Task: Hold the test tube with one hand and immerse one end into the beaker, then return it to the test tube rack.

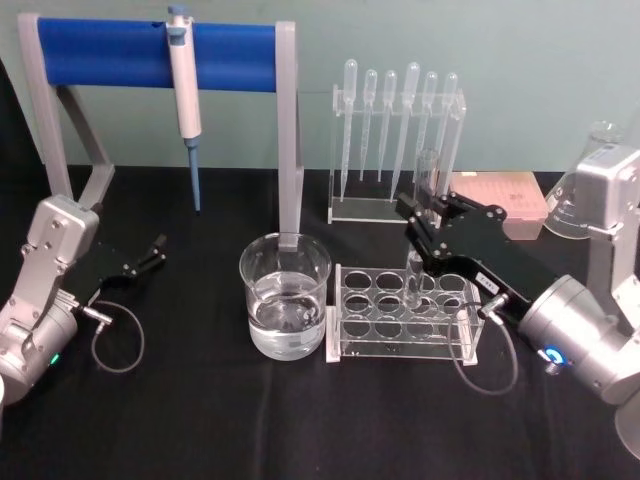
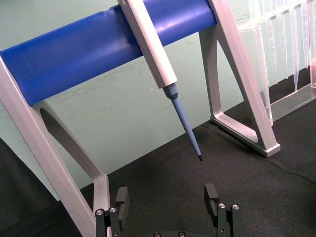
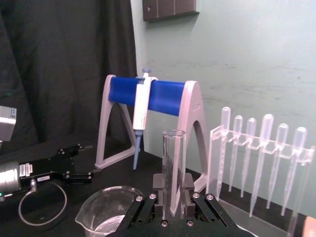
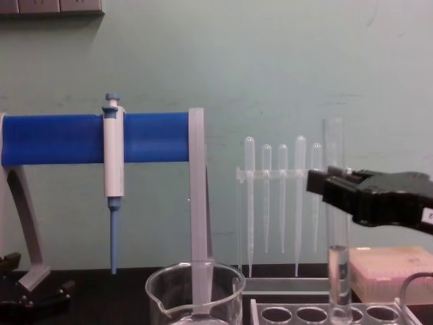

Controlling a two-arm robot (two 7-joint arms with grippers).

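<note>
My right gripper [image 1: 420, 222] is shut on the test tube [image 1: 414, 275], a clear glass tube held upright. The tube's round bottom sits at the top of the clear tube rack [image 1: 400, 345], in a back-row hole. In the chest view the test tube [image 4: 336, 223] rises above the right gripper [image 4: 323, 184]. The right wrist view shows the test tube [image 3: 173, 158] clamped between the fingers [image 3: 159, 183]. The beaker [image 1: 285, 300], partly filled with clear liquid, stands left of the rack and shows as the beaker [image 4: 196, 294] and the beaker [image 3: 106, 212]. My left gripper [image 1: 152, 252] rests open at the far left, as the left gripper [image 2: 167, 197] shows.
A blue-barred stand [image 1: 160, 55] holds a white-and-blue micropipette [image 1: 185, 95] behind the beaker. A clear rack of plastic pipettes [image 1: 395, 130] stands behind the tube rack. A pink box [image 1: 510, 200] and a glass flask [image 1: 585, 190] sit at the back right.
</note>
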